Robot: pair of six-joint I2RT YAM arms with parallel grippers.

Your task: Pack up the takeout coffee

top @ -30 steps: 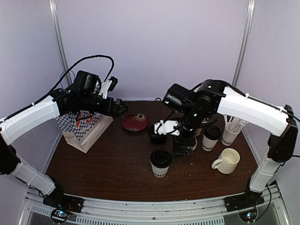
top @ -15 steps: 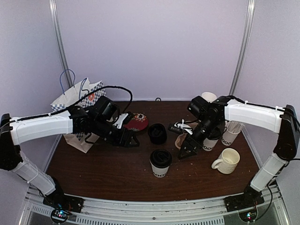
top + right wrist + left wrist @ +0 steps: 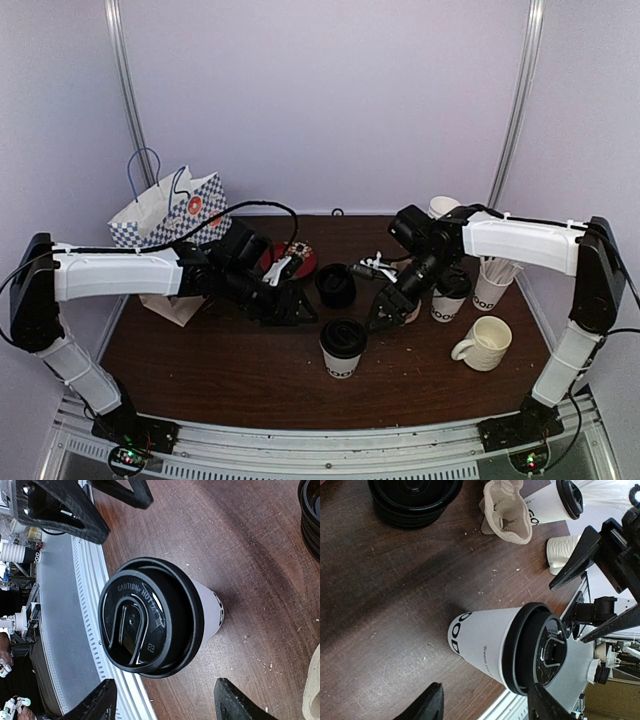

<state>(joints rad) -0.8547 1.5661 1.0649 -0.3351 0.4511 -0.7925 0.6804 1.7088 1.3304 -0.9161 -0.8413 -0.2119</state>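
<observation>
The left gripper (image 3: 292, 308) hangs low over the table (image 3: 220, 370), jaws apart and empty. The right gripper (image 3: 383, 315) is likewise spread, holding nothing. A lidded cup (image 3: 342, 350) stands upright between them, slightly nearer than both and about equally close to each. The pulp carrier (image 3: 507, 510) lies farther right, by the right gripper, beside a second lidded cup (image 3: 450, 295).

White-shelled arms (image 3: 110, 272) with black joints, cables and fingers (image 3: 431, 705)
</observation>
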